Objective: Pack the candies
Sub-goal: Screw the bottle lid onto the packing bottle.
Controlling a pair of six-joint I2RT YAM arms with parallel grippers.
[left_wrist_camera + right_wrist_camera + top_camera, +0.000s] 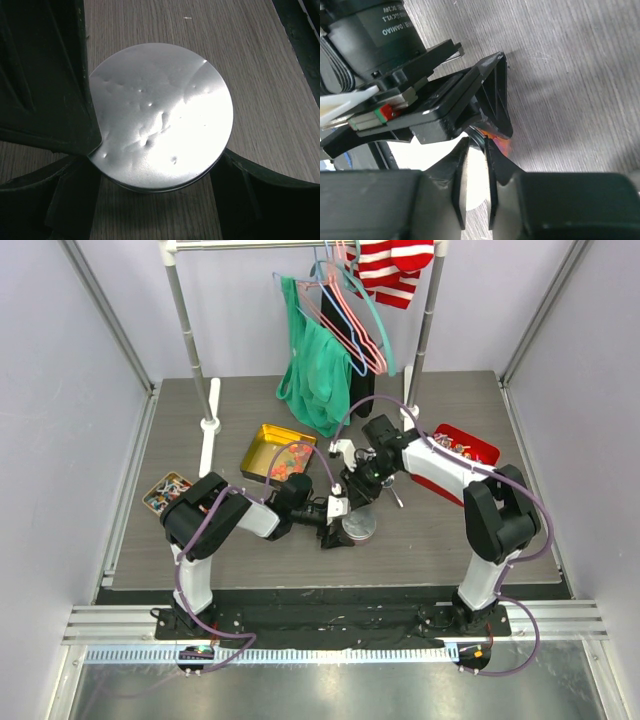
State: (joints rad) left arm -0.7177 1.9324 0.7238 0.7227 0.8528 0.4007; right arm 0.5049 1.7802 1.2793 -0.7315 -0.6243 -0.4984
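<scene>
Working the cover of the silver tin [165, 100] at frame center, by my read: left gripper [157, 150] holds it at a wide span, fingers against its 2 sides, while right gripper [477, 145] sits narrow at its rim, cannot tell if it grips anything. Next move calls for a firm pinch on that edge with the tin kept steady. Candies [287, 468] lie in the gold tray [262, 435], up-left of the 2 grippers, near but apart.

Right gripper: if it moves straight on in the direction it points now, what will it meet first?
Probably the left gripper, whose black finger lies right before its tips; depth is unclear.
</scene>
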